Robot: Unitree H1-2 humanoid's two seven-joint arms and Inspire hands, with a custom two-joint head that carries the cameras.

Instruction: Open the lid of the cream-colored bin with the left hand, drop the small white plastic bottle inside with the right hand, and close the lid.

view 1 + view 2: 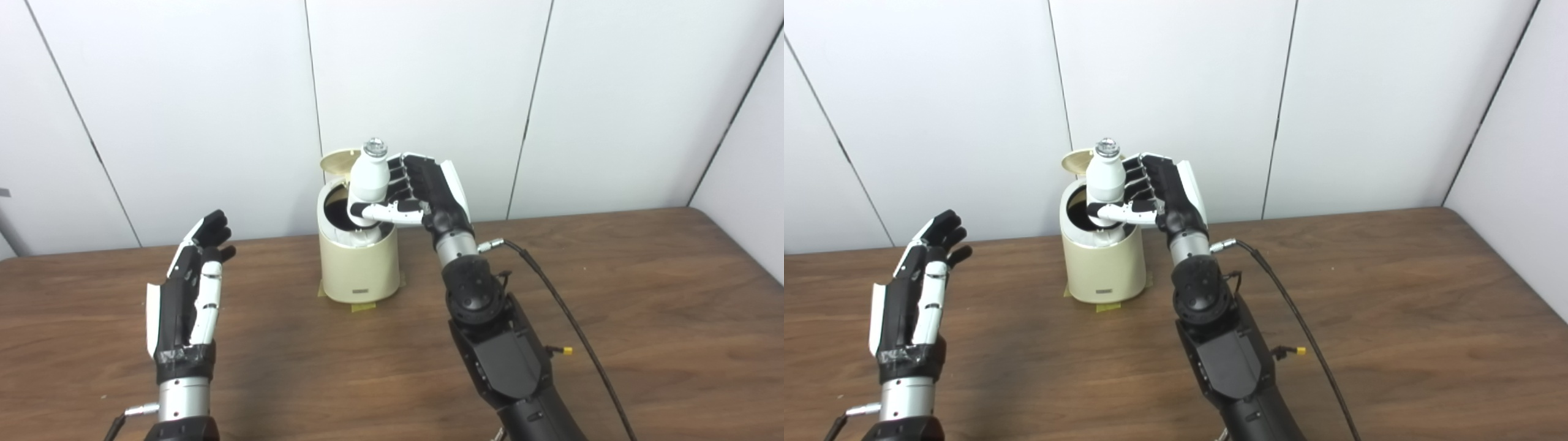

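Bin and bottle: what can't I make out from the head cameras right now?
- Inside of the bin: dark in both views, contents unreadable.
- Base of the bottle: covered by the right hand; its clearance from the rim is unclear.
- Lid: hinge hidden behind the bottle.
- Left hand: palm side unseen.

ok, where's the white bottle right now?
The white bottle is upright in the right hand, held above the open mouth of the cream bin at table centre, with the raised lid just behind it.

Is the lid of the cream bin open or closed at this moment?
Open. The lid stands up behind the bin, and the dark opening shows below the bottle held by the right hand.
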